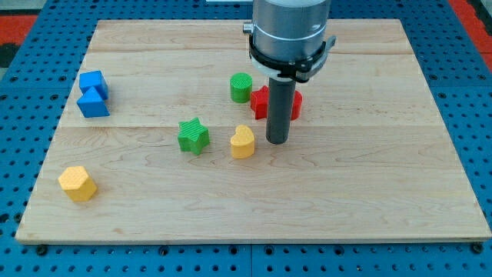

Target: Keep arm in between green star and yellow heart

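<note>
The green star [193,135] lies near the middle of the wooden board [369,192]. The yellow heart [243,142] lies just to its right, a small gap between them. My tip [277,141] stands on the board just right of the yellow heart, apart from it. It is not between the star and the heart. The rod comes down from the arm's grey body [290,31] at the view's top.
A red block [264,102] sits behind the rod, partly hidden by it. A green cylinder [241,88] stands left of it. Two blue blocks [93,94] touch at the left. A yellow hexagon block [78,184] lies at the lower left.
</note>
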Controlling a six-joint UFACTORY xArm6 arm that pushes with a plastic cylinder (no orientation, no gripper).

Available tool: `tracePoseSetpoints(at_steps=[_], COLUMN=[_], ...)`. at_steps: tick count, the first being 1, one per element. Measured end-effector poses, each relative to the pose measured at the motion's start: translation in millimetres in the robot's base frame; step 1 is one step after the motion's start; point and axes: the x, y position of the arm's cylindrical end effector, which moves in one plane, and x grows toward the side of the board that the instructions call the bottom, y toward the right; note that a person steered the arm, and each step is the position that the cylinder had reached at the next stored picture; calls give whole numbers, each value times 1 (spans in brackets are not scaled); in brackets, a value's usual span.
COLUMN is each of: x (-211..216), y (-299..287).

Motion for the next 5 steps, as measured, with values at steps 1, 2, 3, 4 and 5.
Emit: tracePoseSetpoints(at_steps=[1,2,3,4,5], x=[20,46,55,55,55], y=[-76,-154,-219,-203,-201])
